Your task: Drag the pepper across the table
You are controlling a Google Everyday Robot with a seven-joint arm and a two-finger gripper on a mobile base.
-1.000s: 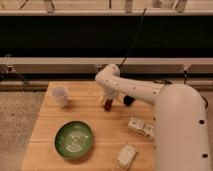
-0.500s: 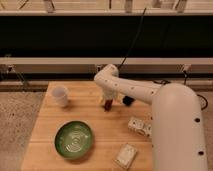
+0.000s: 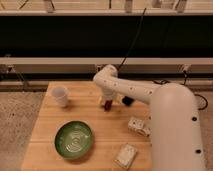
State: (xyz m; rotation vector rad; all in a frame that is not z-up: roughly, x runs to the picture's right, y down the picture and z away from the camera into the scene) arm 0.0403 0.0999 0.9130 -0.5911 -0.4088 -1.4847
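Observation:
The pepper [image 3: 107,105] is a small dark red shape lying on the light wooden table [image 3: 50,125], near the middle toward the far edge. My gripper [image 3: 106,101] points down right over it at the end of the white arm [image 3: 125,87], and seems to touch it. Most of the pepper is visible under the gripper.
A white cup [image 3: 60,96] stands at the far left. A green bowl [image 3: 74,139] sits at the front left. A dark object [image 3: 128,100] lies just right of the gripper. Two small white packets [image 3: 138,125] [image 3: 125,155] lie at the front right.
The gripper and the pepper are still in about the same place; the other objects have not moved.

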